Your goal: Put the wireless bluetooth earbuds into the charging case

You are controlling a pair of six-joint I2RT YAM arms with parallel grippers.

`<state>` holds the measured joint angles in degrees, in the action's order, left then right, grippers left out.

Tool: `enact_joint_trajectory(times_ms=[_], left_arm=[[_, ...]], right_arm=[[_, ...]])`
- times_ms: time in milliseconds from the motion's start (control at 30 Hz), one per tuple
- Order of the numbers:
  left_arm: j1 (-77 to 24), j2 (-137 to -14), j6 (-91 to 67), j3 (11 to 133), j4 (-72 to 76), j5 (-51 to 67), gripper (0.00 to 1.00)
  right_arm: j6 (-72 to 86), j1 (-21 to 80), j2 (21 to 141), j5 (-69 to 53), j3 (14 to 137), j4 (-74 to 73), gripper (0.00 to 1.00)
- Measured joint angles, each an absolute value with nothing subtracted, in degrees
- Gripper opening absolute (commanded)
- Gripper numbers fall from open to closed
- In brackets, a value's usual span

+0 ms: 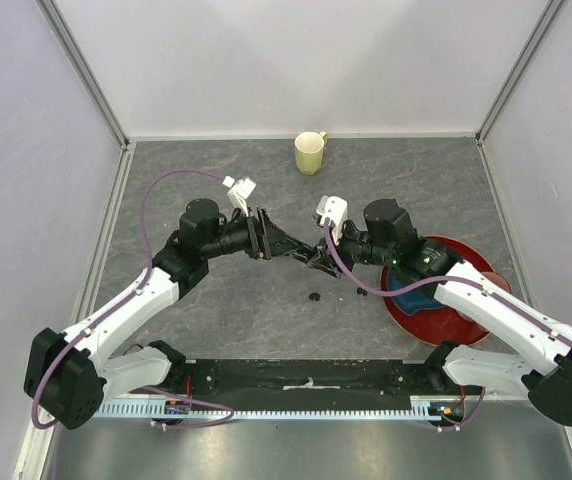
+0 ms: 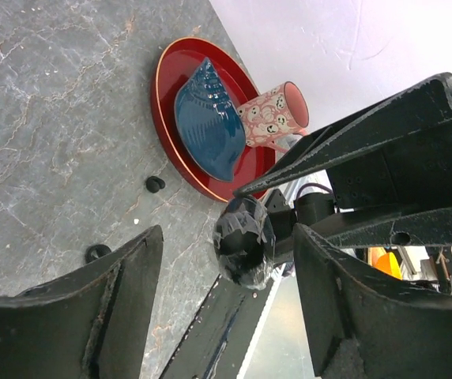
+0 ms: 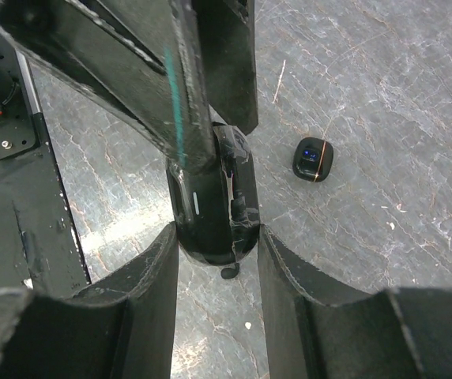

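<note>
- Left gripper [image 2: 230, 229] fills the bottom of its own wrist view: 2 dark fingers stand apart with the glossy black charging case [image 2: 244, 241] between them, and a gap shows on either side.
- Farther off in that view, the case hangs above the grey table [image 2: 44, 118], pinched by black fingers reaching in from the right.
- 2 earbuds lie loose on the table: 1 earbud [image 2: 155, 184] just beside the red plate [image 2: 167, 118], another [image 2: 97, 253] close to the left finger.
- On the plate sit a blue shell-shaped dish [image 2: 206, 118] and a pink mug [image 2: 277, 114] with smiley faces, standing upright.
- Right wrist view: the right gripper [image 3: 218, 229] is clamped on the case — both pads press its sides. The other arm's finger overlaps the case's upper end; contact there I cannot tell. 1 earbud [image 3: 313, 158] rests on the table, apart from the case.
- Top view: the 2 arms meet mid-table, grippers tip to tip. A yellow-green mug [image 1: 309, 152] stands upright near the back wall — well apart.
</note>
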<state>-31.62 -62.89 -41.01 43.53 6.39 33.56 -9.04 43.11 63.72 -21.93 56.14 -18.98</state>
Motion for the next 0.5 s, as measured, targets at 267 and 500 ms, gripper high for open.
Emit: enact_joint_trajectory(times_ms=[267, 500], left_arm=[[-32.4, -65.8, -42.24, 44.82, 6.59, 35.14, 0.54], [-32.99, -67.13, -42.72, 45.06, 6.13, 36.6, 0.45]], right_arm=[[-9.04, 44.27, 63.86, -20.38, 56.16, -18.94, 0.04], [-9.23, 44.86, 63.86, -18.37, 56.14, -18.87, 0.04]])
